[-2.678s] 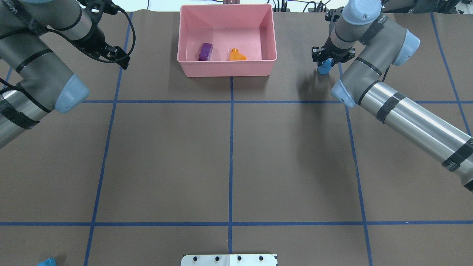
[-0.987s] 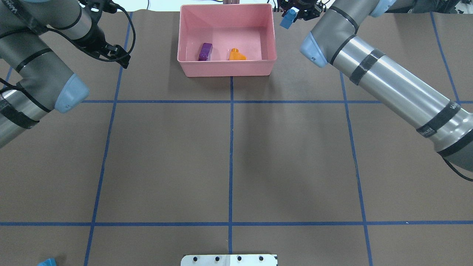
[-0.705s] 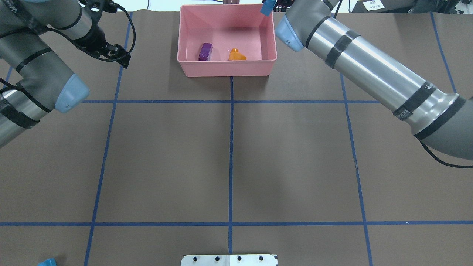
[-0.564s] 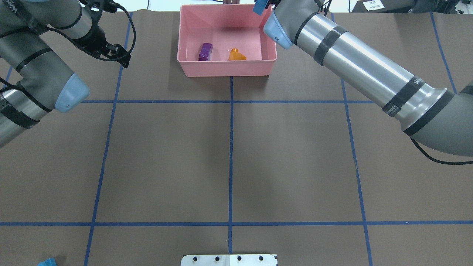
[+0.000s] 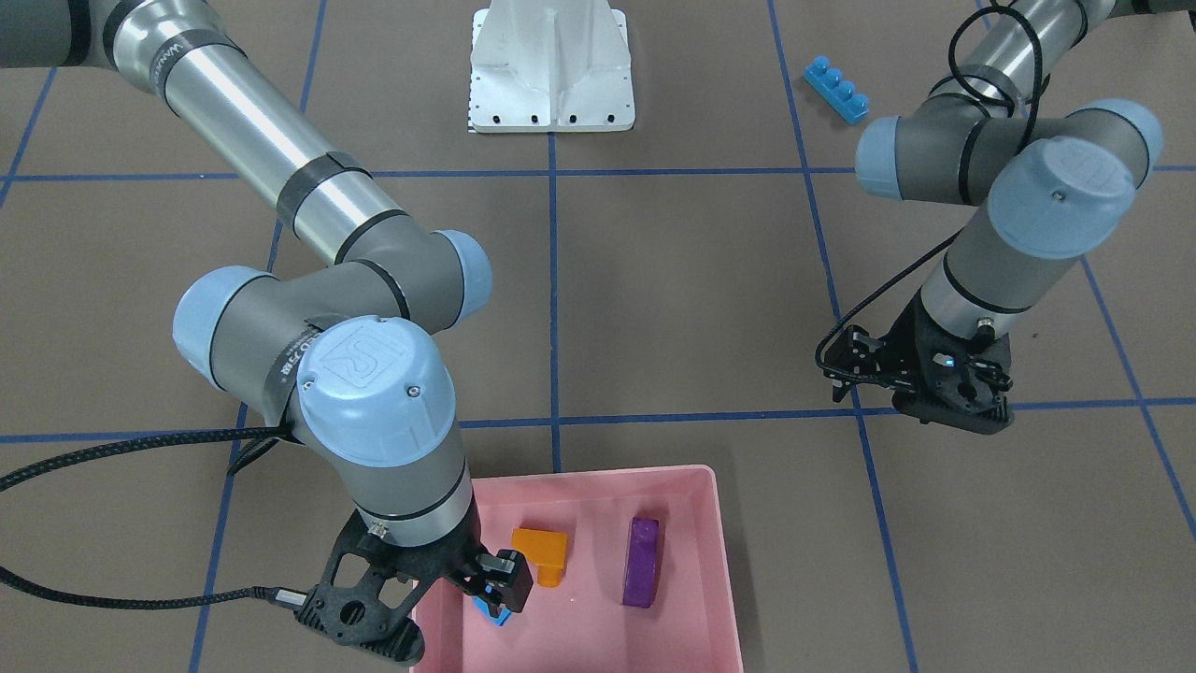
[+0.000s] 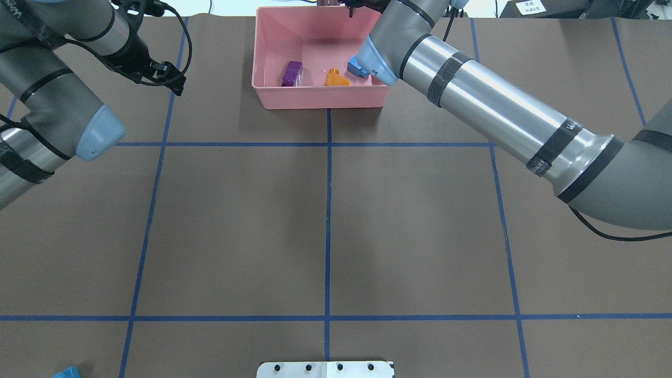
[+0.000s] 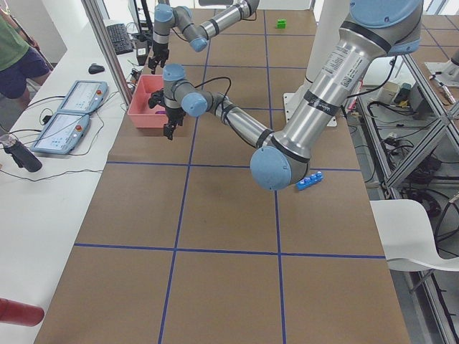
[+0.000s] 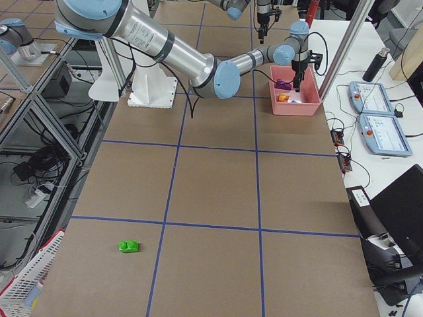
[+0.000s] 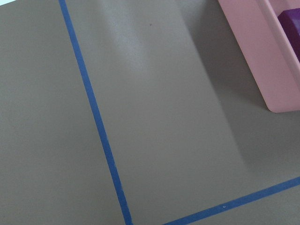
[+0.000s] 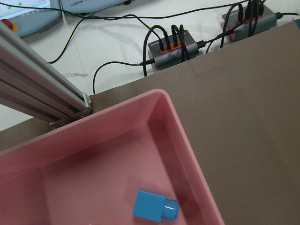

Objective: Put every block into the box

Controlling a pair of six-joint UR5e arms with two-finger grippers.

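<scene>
Your right gripper (image 5: 500,591) hangs over the box (image 5: 607,472), jaws apart and empty; small blue block (image 10: 154,206) lies loose inside with the orange block (image 5: 542,553) and purple block (image 5: 642,561). Left gripper (image 5: 939,397): can't tell its jaws. Long blue block (image 5: 836,89) and green block (image 8: 129,246) sit out on the table (image 5: 673,280).

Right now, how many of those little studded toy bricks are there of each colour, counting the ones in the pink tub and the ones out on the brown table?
Blue plastic bricks: 2 (small one-stud brick in the shallow pink plastic bin; long four-stud brick on the table)
Orange sloped brick: 1
Purple tall narrow brick: 1
Green two-stud brick: 1
Total: 5
</scene>
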